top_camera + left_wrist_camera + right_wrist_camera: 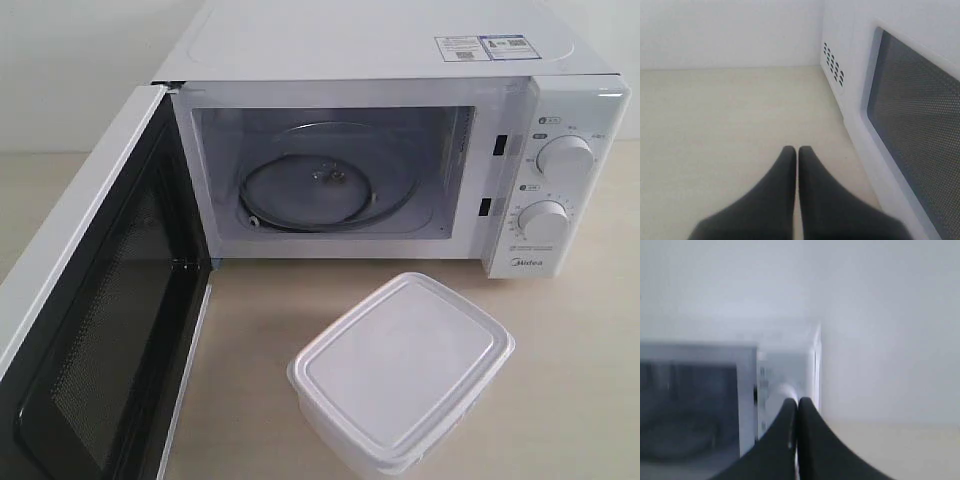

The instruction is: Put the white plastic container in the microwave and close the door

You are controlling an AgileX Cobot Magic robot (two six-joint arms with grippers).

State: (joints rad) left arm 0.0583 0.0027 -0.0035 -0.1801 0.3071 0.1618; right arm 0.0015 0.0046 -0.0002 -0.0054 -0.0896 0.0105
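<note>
Container: white plastic container [400, 372] is set before the microwave [380, 40].
Door: door [100, 340] is swung open.
Claws: left gripper [797, 148] and right gripper [798, 400] are pressed closed, empty.

Exterior: close, front, above microwave [330, 40]; both wrists low, sharing it.

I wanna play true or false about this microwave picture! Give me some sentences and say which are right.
The white boxy microwave has its white door swung open. True.
The translucent white rectangular plastic container sits inside the microwave. False: it stands on the beige table in front.
The round glass turntable has nothing on it. True.
The microwave has two round white knobs. True.
The left tool and right tool are wide open. False: both are shut, holding nothing.
</note>
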